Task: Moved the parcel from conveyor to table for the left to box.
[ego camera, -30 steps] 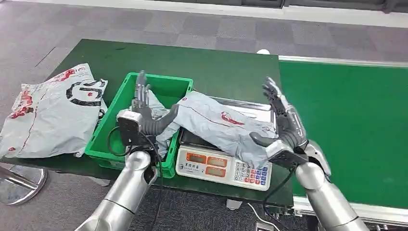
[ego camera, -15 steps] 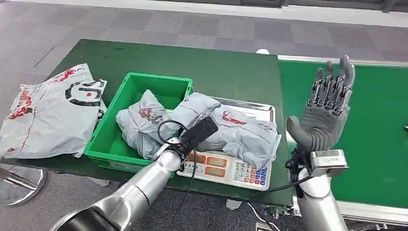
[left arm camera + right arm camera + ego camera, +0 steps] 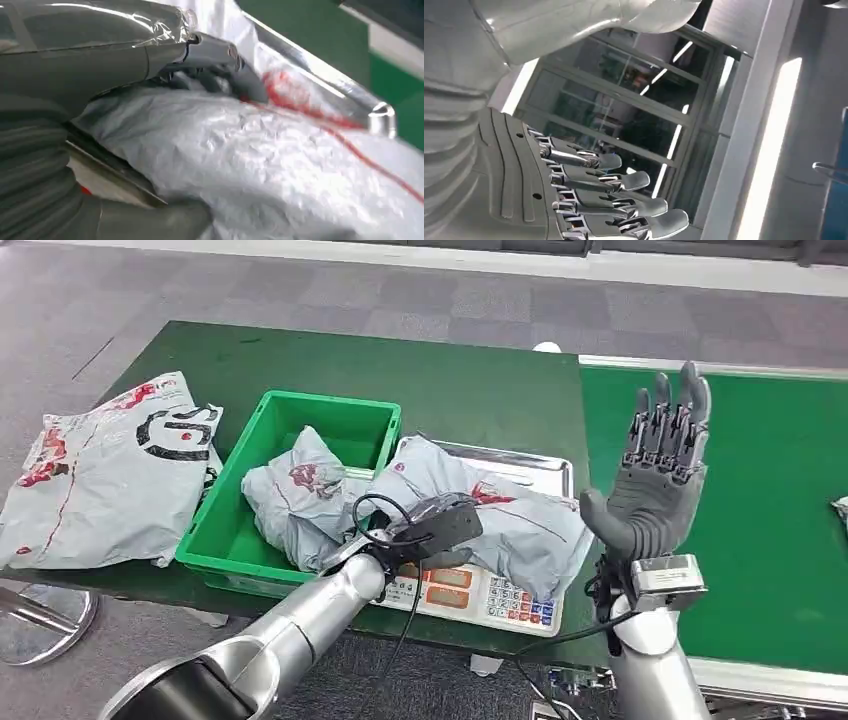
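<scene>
- Parcel (image 3: 500,515), a grey poly mailer with red print, lies across the steel pan of the weighing scale (image 3: 470,595) on the table, one end lapping toward the green bin (image 3: 225,535).
- Judging by its creased, sagging skin, it should be soft, light and slippery; it will likely droop from wherever it is lifted, so a hold across the bulky middle looks safer than a pinch at a loose corner.
- Left hand (image 3: 440,530) reaches in from below and lies against the near side of the parcel; the left wrist view shows its thumb (image 3: 150,220) under the plastic and darker fingers (image 3: 220,82) over the top, so it seems to be holding the parcel, though how firmly I cannot tell.
- Right hand (image 3: 655,485) is raised beside the scale, palm away from me, fingers pointing up and close together, holding nothing.
- Another grey bag (image 3: 295,500) sits in the bin, touching the parcel.
- A larger flat mailer (image 3: 100,475) lies at the far left of the table.
- Green conveyor (image 3: 770,500) runs along the right.
</scene>
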